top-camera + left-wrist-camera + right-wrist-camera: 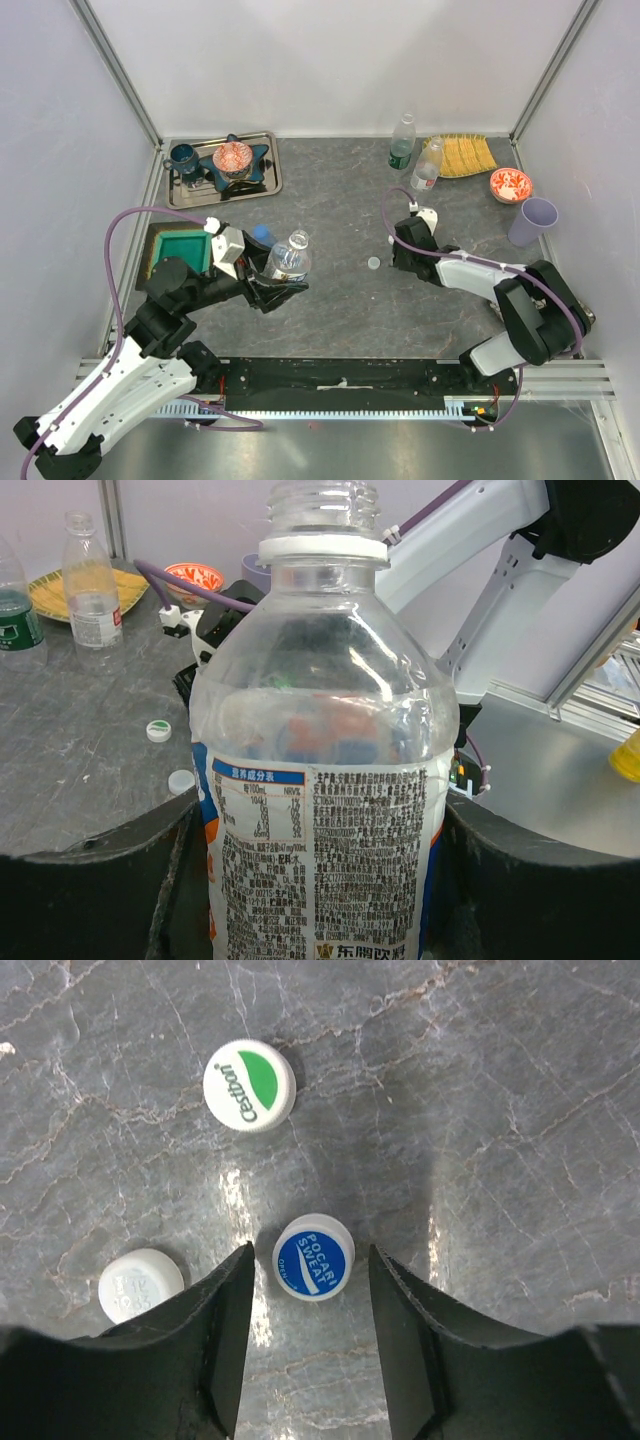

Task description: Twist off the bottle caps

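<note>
- At the left of the table, the left gripper pinches the labelled bottle around its body. One black finger presses on each side, and the bottle's threaded neck is open at the top.
- On the grey stone-patterned surface between the arms lie three loose caps: a white cap, a green-and-white cap and a blue cap.
- The right gripper points down over them with its jaws spread. The blue cap lies on the table between the fingers, with a gap on either side. The white cap sits just outside one finger.
- At the back right, the greenish bottle and the plain clear bottle stand side by side next to a yellow plate, well apart from both grippers.
- A lilac cup stands near the right wall.
</note>
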`<state>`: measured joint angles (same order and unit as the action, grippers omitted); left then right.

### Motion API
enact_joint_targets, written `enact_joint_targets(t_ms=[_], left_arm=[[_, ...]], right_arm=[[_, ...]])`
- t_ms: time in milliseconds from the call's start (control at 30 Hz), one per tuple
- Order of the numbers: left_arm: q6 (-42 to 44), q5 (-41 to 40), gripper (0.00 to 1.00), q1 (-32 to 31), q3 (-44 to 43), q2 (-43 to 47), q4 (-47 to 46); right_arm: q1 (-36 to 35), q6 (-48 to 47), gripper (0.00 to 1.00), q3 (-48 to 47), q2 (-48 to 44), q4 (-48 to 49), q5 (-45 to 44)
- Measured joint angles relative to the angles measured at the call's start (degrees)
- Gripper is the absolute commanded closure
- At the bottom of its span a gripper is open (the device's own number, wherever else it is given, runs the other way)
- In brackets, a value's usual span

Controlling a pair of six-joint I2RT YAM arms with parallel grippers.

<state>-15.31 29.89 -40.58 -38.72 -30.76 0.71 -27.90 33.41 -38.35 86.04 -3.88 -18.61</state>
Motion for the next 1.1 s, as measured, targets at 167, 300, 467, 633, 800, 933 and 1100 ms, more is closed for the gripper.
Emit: enact_joint_targets(t_ms=[167,300,467,633,800,933,1100], left_arm=[[0.0,0.0,0.48,0.0,0.5,-0.2,-0.4],[0.0,0.0,0.47,0.0,0.5,-0.7,-0.8],[0.0,0.2,0.46,0.0,0.5,-2.4,-1.4],[0.0,0.6,0.45,0.0,0.5,-7.3,-2.7],[0.0,4.4,0.44,0.0,-2.8,-15.8,-3.0],[0.0,9.7,0.43,0.0,-7.7,-23.1,-3.6],[0.0,14.1,0.44,-0.1,-12.7,-29.3,-4.7]], right_arm=[[0.0,0.5,0.30,1.0,-1.9,-0.9,1.1],[0.0,1.2,0.21,0.8,-5.7,-5.6,1.7],[0.0,1.6,0.19,-8.3,-16.1,-15.4,1.7],[0.1,1.1,0.19,-21.0,-28.6,-15.8,6.2],[0.3,0.9,0.15,-26.0,-36.1,-11.1,23.1],[0.2,2.2,0.12,-26.6,-36.1,-7.7,34.6],[-0.3,3.0,0.10,-25.9,-34.6,-6.9,41.6]])
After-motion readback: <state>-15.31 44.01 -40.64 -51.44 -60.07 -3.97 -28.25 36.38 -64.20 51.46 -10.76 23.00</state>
